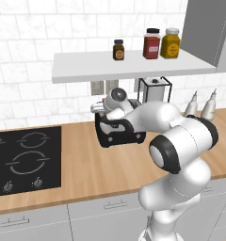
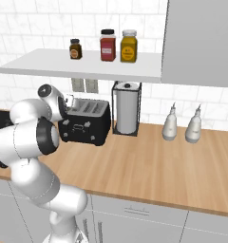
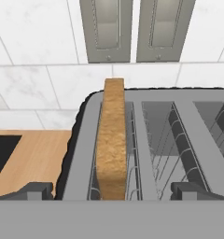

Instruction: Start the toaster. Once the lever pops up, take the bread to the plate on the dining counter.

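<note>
- No wording can be read anywhere — every mark is too small or blurred.
- The three jars (image 2: 106,45) on the shelf (image 2: 87,64) carry labels, illegible.
- The toaster (image 2: 85,124) front shows small white marks — undecipherable.

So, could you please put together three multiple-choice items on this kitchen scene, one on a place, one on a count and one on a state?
1. Where is the bread?
A. Standing in the toaster's leftmost slot as seen from the hand
B. Flat on the counter
C. On the shelf

2. How many jars stand on the shelf?
A. One
B. Three
C. Five

3. How is the gripper?
A. Shut on the bread
B. Shut on nothing
C. Open, one fingertip on each side of the bread

Answers:
1 A: the hand view shows the slice upright in that slot.
2 B: both base views show one small dark jar, a red one and a yellow one.
3 C: the fingertips stand wide apart, clear of the slice.
</note>
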